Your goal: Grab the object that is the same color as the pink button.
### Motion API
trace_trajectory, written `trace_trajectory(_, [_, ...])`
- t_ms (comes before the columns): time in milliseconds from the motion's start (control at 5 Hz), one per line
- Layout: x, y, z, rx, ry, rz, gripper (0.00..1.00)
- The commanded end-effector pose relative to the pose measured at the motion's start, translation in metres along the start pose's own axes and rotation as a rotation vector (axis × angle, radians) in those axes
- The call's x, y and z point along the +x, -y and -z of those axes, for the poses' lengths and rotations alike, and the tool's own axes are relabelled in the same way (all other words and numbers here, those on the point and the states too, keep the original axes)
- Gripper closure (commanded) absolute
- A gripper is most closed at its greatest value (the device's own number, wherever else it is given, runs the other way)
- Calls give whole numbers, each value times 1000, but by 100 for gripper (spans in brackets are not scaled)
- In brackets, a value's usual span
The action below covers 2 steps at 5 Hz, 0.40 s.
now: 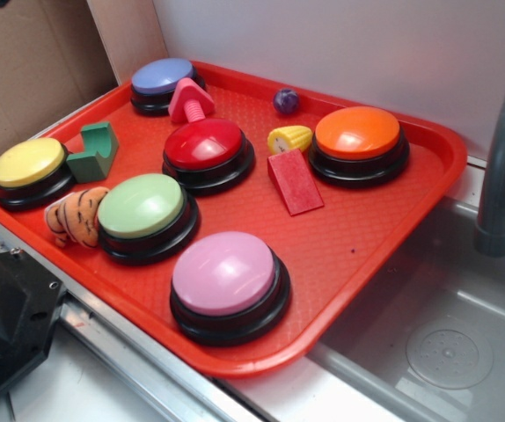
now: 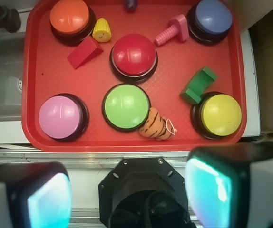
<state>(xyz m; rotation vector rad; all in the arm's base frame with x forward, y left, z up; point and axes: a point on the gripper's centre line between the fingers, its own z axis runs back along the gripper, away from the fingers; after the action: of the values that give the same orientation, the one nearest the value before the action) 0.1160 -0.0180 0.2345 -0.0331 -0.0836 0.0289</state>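
Tray [image 2: 32,95] sits just ahead of the claw [image 2: 127,194], with all the items on it.

Near row: near-left button [image 2: 60,117], near-middle button [image 2: 126,106] dead ahead, near-right button [image 2: 220,114]. The plush [image 2: 154,125] is against the near-middle button's right side.

Centre button [image 2: 133,55] is beyond the near-middle one.

Far row: far-left button [image 2: 70,16] and far-right button [image 2: 213,17], with the ball [image 2: 130,4] between them at the far rim.

- Corn toy [image 2: 102,30] – touching the far-left button's right side.
- Wedge [image 2: 84,52] – between the far-left and centre buttons.
- Toy bolt [image 2: 172,31] – against the far-right button's left side.
- Stepped block [image 2: 198,85] – just beyond the near-right button.

Sink [image 2: 3,80] is left of the tray.
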Motion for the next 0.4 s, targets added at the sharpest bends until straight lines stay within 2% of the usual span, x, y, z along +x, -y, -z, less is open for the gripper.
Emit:
trace_trajectory(0, [0, 0, 0, 0, 0, 0, 0])
trace_trajectory(200, [23, 3, 8, 94, -19, -150, 0])
